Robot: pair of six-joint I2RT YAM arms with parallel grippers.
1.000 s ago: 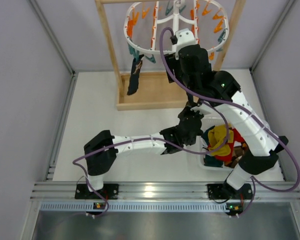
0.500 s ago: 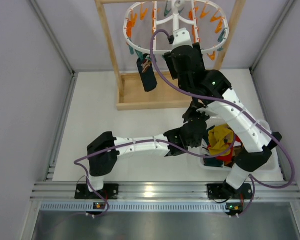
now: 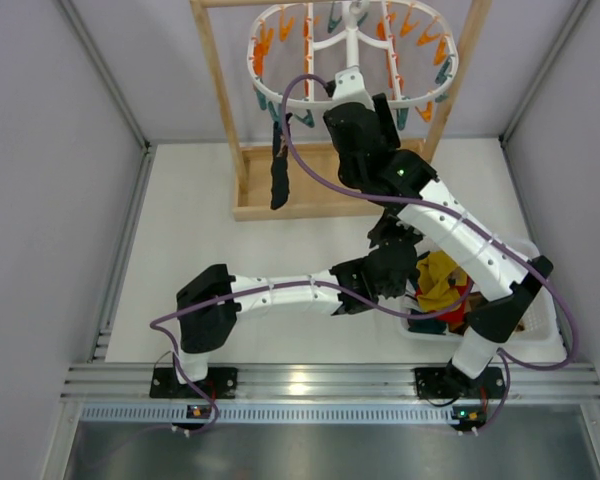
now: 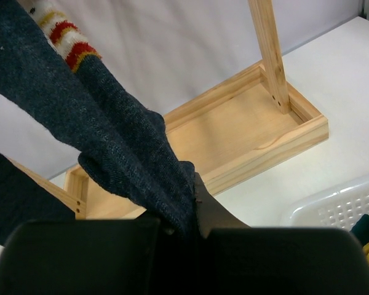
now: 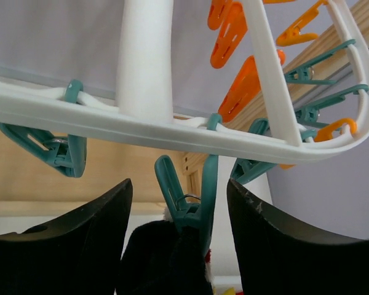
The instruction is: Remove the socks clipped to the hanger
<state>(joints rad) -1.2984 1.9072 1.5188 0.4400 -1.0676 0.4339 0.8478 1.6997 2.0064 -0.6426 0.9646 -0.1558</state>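
Since half a second ago the right gripper has barely shifted along the near rim of the hanger. The black sock has swung toward 8 o'clock in the overhead view, and the left gripper shows no clear shift. Right gripper: jaws wide apart and holding nothing, one finger on either side of a teal peg that hangs from the rim. The peg lies below the middle of the wrist view, between the fingertips and touched by neither, with dark fabric showing white and red pinched in its lower end. Left gripper: clamped on the navy sock, whose long axis runs straight from the jaws toward 11 o'clock, striped cuff uppermost. Judgement: the peg holds that cuff, though the right arm hides the span from above. The black sock is clipped separately, well apart from both grippers. The peg's handles spread along the 9–3 line, the same line on which the right fingers close, so squeezing them should free the cuff for the left arm, which is beside the basket.
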